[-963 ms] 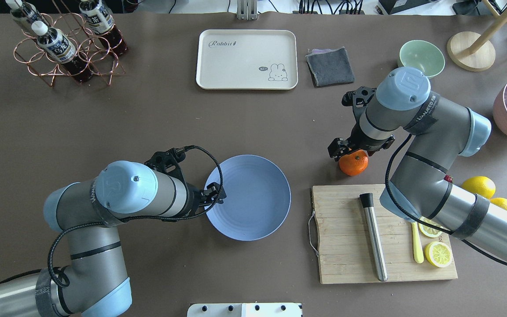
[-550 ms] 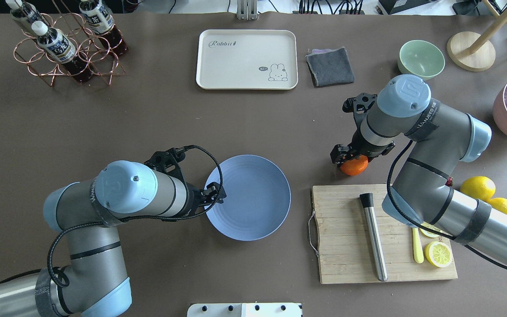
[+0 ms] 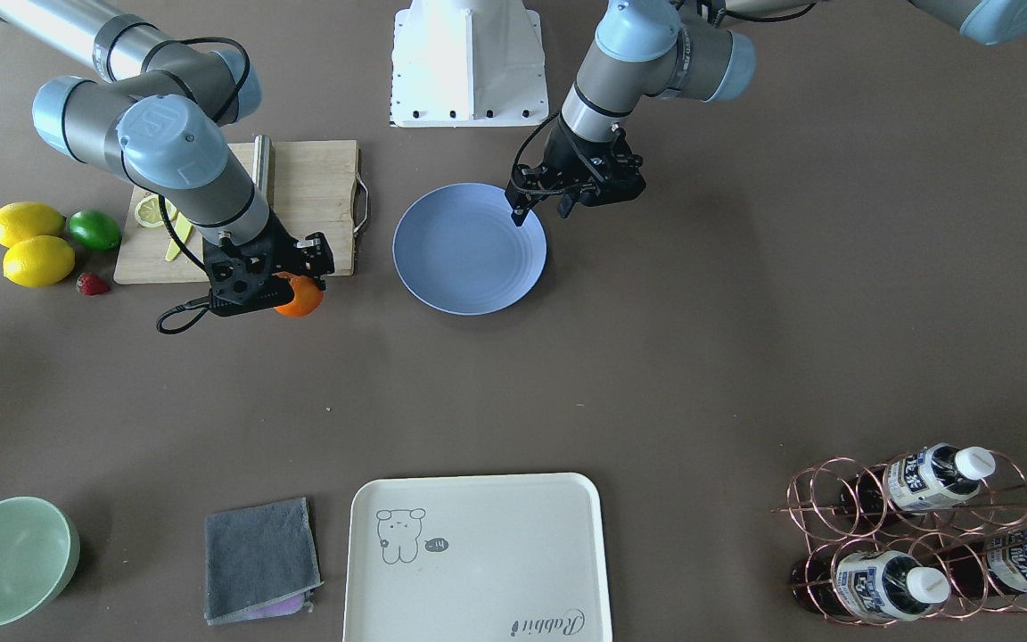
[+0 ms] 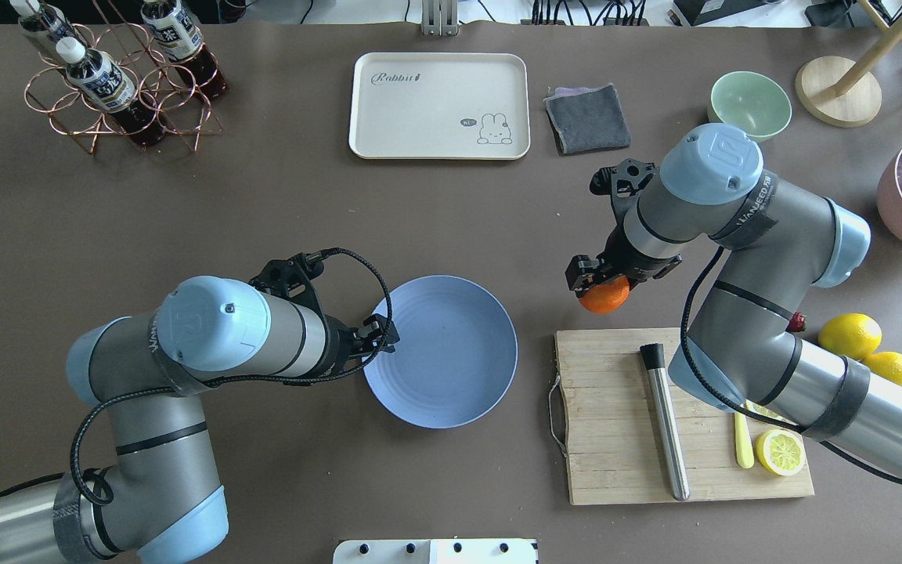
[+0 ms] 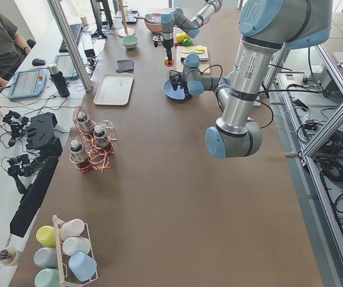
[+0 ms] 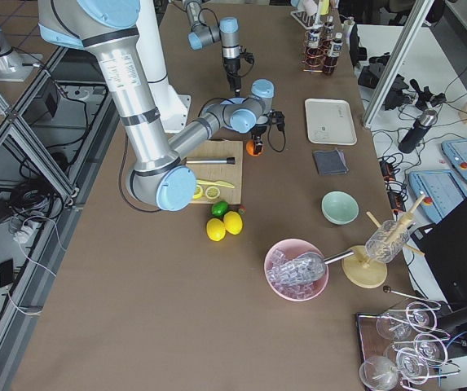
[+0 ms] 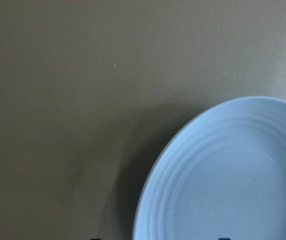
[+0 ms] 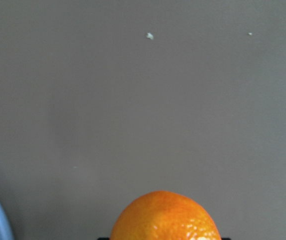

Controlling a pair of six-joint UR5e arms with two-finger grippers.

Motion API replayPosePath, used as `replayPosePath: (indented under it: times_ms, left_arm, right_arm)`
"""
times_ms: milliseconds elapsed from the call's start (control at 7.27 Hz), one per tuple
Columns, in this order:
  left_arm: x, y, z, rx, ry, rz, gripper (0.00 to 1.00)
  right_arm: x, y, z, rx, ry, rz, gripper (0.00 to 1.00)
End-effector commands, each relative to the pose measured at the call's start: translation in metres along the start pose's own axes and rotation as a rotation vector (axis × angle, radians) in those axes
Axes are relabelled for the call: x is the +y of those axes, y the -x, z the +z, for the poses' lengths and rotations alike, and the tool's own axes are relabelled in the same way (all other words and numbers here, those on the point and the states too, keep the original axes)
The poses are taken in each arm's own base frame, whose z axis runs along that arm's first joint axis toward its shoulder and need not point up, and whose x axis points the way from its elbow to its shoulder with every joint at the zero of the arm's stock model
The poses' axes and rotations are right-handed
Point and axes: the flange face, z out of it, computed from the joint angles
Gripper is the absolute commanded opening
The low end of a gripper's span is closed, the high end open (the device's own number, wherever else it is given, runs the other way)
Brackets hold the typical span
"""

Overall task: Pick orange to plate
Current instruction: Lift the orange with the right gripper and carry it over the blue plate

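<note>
**Right pincer** [image 4: 604,282]: jaws clamped on the orange [image 4: 606,296], one finger on either side, the fruit bulging out beneath. Whether the fruit touched the table [image 4: 263,196] or hung clear of it could not be told.

**Orange** [image 8: 165,217]: held in the right pincer. In the right wrist view it sat between the fingertips, with bare table beyond.

**Plate** [image 4: 451,368]: well apart from the right pincer, off to its left, with nothing on it. Its left rim lay under the left pincer.

**Left pincer** [image 4: 379,337]: fingers [image 3: 519,207] spread apart and holding nothing, poised over the plate's rim.

**Board** [image 4: 615,423]: just beside the right pincer on the robot's side, not touching the orange.

**Lemons** [image 4: 850,333]: two whole, well to the right of the right pincer, past its arm, with a lime [image 3: 94,229] next to them.

**Tray** [image 4: 420,117], **cloth** [image 4: 588,117], **bowl** [image 4: 750,103]: all beyond the right pincer, away from the robot. The tray was ahead and left, the cloth roughly straight ahead, and the bowl ahead and right.
</note>
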Motion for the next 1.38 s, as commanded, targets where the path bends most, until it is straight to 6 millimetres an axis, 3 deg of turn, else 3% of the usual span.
replayPosePath:
  times_ms: [0,138,413,688,963,1101,1239]
  left_arm:
    - [-0.036,0.026,-0.032,0.005,-0.045,0.063,0.83]
    - [-0.044,0.051,-0.035,-0.029,-0.043,0.139,0.83]
    - [-0.090,0.070,-0.055,-0.045,-0.037,0.149,0.83]
    - [-0.091,0.066,-0.058,-0.038,-0.039,0.154,0.85]
    - [-0.091,0.064,-0.059,-0.035,-0.040,0.153,0.87]
    - [-0.091,0.064,-0.058,-0.036,-0.040,0.154,0.87]
    - [-0.091,0.064,-0.058,-0.036,-0.040,0.154,0.87]
  right_arm:
    - [0.027,0.108,-0.004,-0.074,-0.029,0.077,0.00]
    - [0.050,0.150,0.008,-0.068,-0.048,0.092,0.00]
    - [0.080,0.207,0.037,-0.050,-0.058,0.116,0.00]
    - [0.079,0.214,0.064,-0.014,-0.054,0.115,0.00]
    - [0.078,0.217,0.066,-0.011,-0.052,0.113,0.00]
    - [0.078,0.217,0.067,-0.010,-0.050,0.117,0.18]
    - [0.078,0.217,0.064,-0.015,-0.055,0.116,0.99]
